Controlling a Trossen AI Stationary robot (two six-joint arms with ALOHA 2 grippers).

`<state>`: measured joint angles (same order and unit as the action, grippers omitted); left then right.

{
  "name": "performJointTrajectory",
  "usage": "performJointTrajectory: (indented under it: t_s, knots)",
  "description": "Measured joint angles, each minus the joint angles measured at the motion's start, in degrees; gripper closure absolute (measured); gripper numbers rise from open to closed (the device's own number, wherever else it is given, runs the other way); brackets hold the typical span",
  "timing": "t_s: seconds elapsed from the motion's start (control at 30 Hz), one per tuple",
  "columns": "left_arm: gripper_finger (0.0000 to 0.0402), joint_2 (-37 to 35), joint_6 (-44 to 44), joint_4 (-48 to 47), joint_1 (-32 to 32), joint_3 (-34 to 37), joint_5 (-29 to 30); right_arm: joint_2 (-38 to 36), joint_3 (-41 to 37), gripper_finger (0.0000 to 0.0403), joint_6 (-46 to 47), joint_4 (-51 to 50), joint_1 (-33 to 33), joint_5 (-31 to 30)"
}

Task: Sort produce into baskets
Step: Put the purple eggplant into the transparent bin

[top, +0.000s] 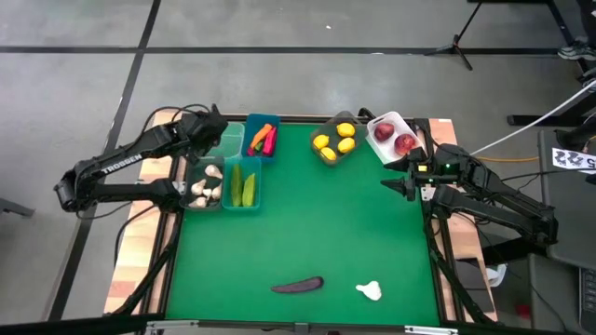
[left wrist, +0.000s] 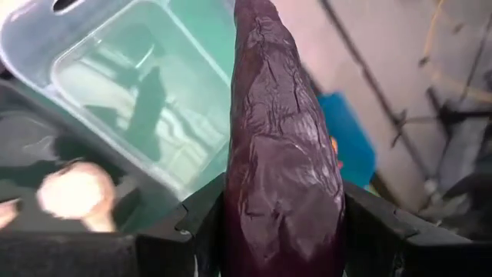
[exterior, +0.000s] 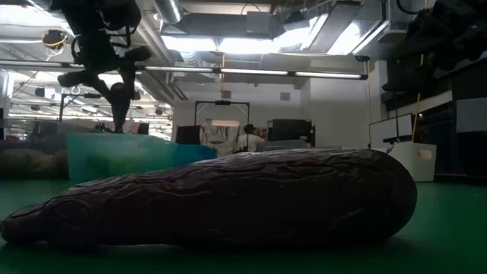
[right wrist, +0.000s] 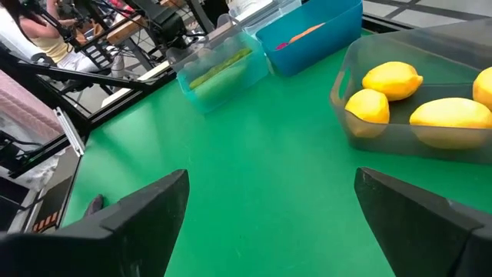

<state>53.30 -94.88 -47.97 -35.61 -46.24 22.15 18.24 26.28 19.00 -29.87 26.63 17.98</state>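
My left gripper (top: 220,126) is shut on a dark purple eggplant (left wrist: 280,146) above the clear green tub (top: 229,141), which also shows in the left wrist view (left wrist: 131,85). A second eggplant (top: 298,285) and a white garlic bulb (top: 370,290) lie on the green mat near the front edge. My right gripper (top: 400,186) is open and empty over the mat's right side, near the white tub of red apples (top: 393,138). In the low view the lying eggplant (exterior: 228,202) fills the foreground. My left gripper pinches the eggplant's thicker end (left wrist: 283,223) between its two fingers (left wrist: 188,231), one on each side. The eggplant runs on along the fingers, narrow tip ahead. It is lifted clear and hangs below the gripper in the low view (exterior: 118,103), over the clear green tub.
The blue tub (top: 262,138) holds a carrot and peppers. The teal tub (top: 244,184) holds cucumbers, and a dark tub (top: 205,186) holds garlic. The grey translucent tub (top: 335,141) holds lemons. The mat's middle (top: 317,223) is bare.
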Motion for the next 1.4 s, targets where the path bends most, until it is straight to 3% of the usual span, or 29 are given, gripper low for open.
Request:
performJointTrajectory:
  t_s: [0.3,0.37,0.5,0.63,0.77,0.93,1.27,1.4]
  knots:
    - [0.0208,1.08,-8.48,1.56,1.87,0.0,0.41,-0.01,0.0,0.0033,0.02,-0.02,0.0,-0.94]
    - [0.0208,1.74,-15.55,-1.35,3.16,0.0,0.81,-0.02,0.0,0.0033,0.02,-0.02,0.0,-1.4]
    - [0.0208,4.43,-30.22,-6.69,8.15,0.0,3.93,-0.01,0.0,0.0033,0.02,-0.03,0.0,-1.49]
    - [0.0208,5.93,-33.94,-7.38,11.99,0.0,11.43,-0.02,0.0,0.0033,0.03,-0.15,0.0,-1.48]
    - [0.0208,5.79,-38.19,-8.21,13.62,0.0,12.65,0.0,0.0,0.0033,0.04,-0.15,0.0,-1.46]
    - [0.0208,5.81,-39.88,-11.0,13.87,0.0,12.74,0.0,0.0,0.0033,0.04,-0.15,0.0,-1.47]
    - [0.0208,5.79,-27.44,-12.07,13.83,0.0,12.8,-0.01,0.0,0.0033,0.04,-0.1,0.0,-1.49]
    - [0.0208,5.79,-29.07,-12.21,13.83,0.0,12.92,0.0,0.0,0.0033,0.07,-0.09,0.0,-1.49]
